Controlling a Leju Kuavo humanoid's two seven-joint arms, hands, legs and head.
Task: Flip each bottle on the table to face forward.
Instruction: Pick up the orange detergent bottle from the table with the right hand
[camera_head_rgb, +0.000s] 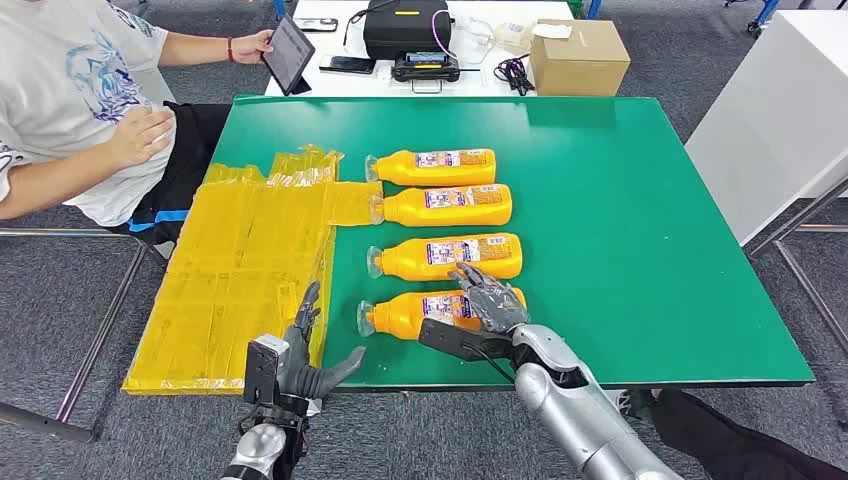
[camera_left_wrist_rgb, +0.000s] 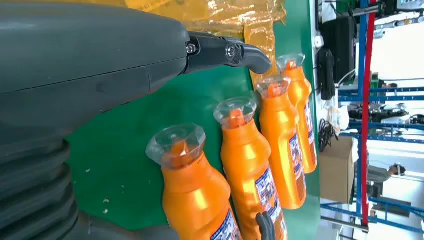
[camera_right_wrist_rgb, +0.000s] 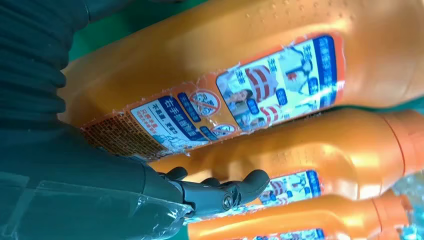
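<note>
Here right hand (camera_head_rgb: 490, 300) rests spread fingers (camera_right_wrist_rgb: 220, 192) on the orange bottle (camera_head_rgb: 440, 312) nearest the counter (camera_head_rgb: 640, 250) front edge, gripping nothing; left hand (camera_head_rgb: 300, 365) open, empty.

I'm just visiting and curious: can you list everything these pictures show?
bottles: four, orange, lying in a column on the table, caps toward the robot's left
table: one, green
sheets: yellow plastic, along the table's left edge
box: one, brown cardboard, on the white far table
case: one, black, beside the box
tablet: one, dark, in a seated person's hand
person: one, white shirt, far left
left hand: open, at the near table edge
right hand: fingers resting on the nearest bottle
</note>
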